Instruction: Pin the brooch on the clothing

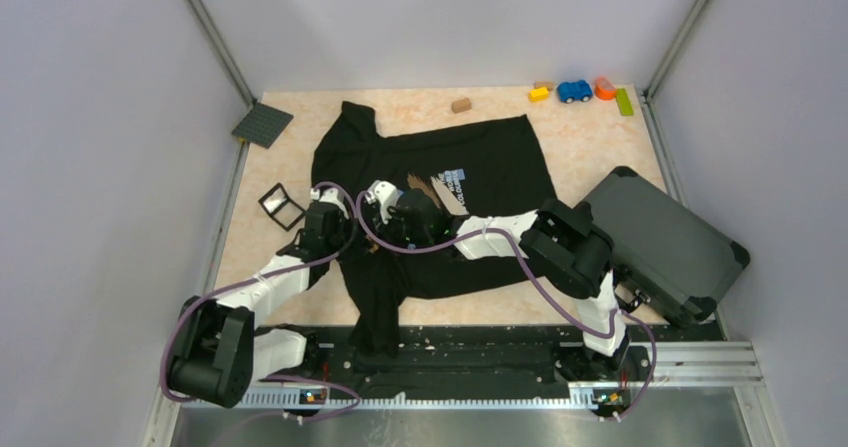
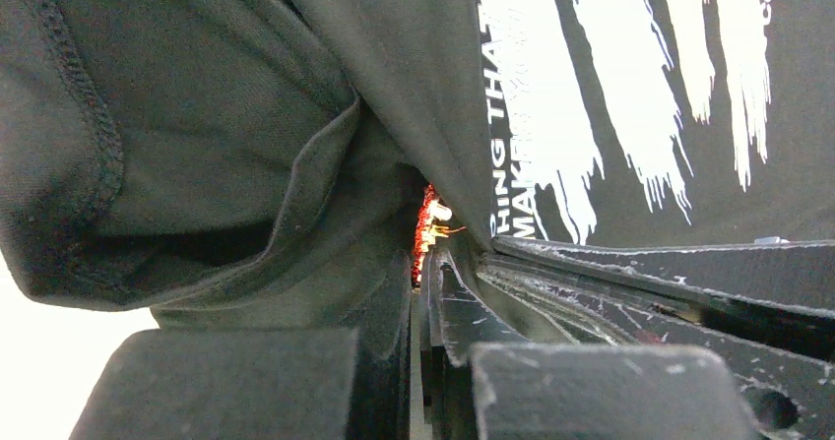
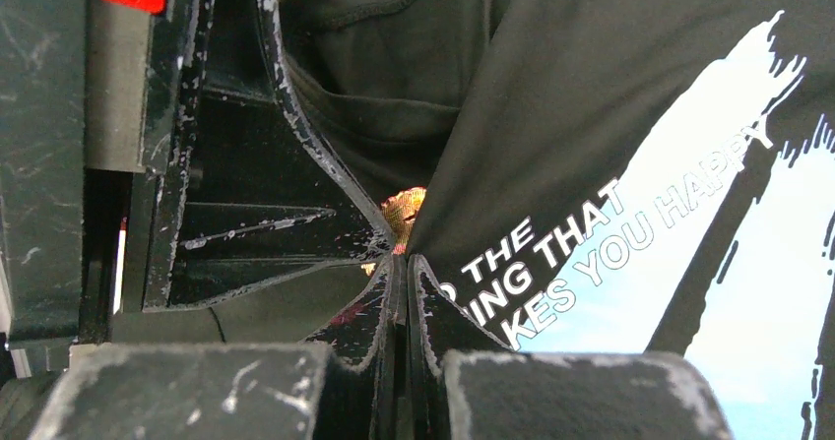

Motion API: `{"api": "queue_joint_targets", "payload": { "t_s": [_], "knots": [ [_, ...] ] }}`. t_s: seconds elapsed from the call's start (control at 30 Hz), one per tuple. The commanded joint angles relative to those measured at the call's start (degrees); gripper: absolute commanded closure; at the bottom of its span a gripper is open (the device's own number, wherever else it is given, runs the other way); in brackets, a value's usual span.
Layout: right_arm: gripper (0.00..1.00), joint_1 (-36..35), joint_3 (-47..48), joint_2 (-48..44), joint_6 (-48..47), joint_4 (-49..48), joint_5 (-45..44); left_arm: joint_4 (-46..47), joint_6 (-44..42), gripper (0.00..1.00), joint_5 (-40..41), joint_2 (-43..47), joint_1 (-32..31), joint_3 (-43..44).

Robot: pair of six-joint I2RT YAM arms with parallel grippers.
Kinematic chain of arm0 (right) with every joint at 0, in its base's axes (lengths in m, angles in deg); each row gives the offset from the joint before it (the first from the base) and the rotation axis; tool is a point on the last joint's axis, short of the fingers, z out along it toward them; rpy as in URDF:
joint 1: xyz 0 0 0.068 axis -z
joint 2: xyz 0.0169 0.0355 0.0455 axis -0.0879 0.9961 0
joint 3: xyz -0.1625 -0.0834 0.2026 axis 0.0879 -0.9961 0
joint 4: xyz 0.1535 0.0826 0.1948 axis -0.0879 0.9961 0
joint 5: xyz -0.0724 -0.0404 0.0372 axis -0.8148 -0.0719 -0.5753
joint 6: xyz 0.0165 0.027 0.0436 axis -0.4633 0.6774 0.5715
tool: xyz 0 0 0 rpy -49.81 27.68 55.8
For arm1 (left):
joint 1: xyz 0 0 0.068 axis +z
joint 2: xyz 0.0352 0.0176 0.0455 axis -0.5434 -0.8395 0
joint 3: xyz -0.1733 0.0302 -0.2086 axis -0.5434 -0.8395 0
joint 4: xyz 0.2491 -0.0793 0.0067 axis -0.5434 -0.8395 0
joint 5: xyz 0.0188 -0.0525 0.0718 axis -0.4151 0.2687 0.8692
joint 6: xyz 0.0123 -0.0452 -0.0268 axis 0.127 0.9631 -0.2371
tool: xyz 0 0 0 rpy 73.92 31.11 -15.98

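Midway, apparently: left gripper (image 2: pixel 425 275) and right gripper (image 3: pixel 401 263), both pinched shut, meet at the brooch (image 3: pixel 404 214) in a T-shirt (image 1: pixel 500 157) fold.

Left arm (image 1: pixel 285 277): stretched forward to the left edge of the shirt (image 1: pixel 500 152).
Left end effector (image 2: pixel 421 284): jaws closed.
Right arm (image 1: pixel 500 235): folded, lying across the shirt's near half.
Right end effector (image 3: pixel 399 260): jaws closed.

Room between T-shirt (image 1: pixel 490 152) and toys (image 1: pixel 575 91); hard case (image 1: pixel 670 242) close beside right arm (image 1: pixel 570 247)
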Motion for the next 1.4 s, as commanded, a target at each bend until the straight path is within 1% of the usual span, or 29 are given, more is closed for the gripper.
{"api": "queue_joint_targets", "payload": {
  "t_s": [0.0, 0.2, 0.33, 0.97, 1.17, 1.37],
  "knots": [
    [1.00, -1.0, 1.5, -1.7, -3.0, 0.9, 1.9, -1.3, -1.3, 1.00, -0.1, -0.6, -0.4, 1.5],
    [1.00, -1.1, -0.2, -1.8, -3.7, 1.4, -0.1, -1.8, -1.1, 1.00, 1.0, 0.2, -0.5, 1.4],
    [1.00, -1.1, -0.5, -1.3, -4.0, 1.6, 0.5, -1.0, -0.9, 1.00, 1.0, 1.1, -0.5, 0.8],
    [1.00, -1.8, -5.3, 0.0, -1.6, -2.2, 5.5, 8.5, 1.4, 1.00, -3.8, 1.3, -0.4, -2.8],
    [1.00, -1.7, -5.0, 1.1, -1.4, -2.7, 5.2, 11.2, 2.0, 1.00, -5.8, 2.1, -0.4, -4.4],
    [1.00, -1.7, -4.6, 2.6, -1.5, -3.3, 3.6, 11.7, 2.2, 1.00, -6.3, 2.8, -0.5, -5.3]
  ]
}}
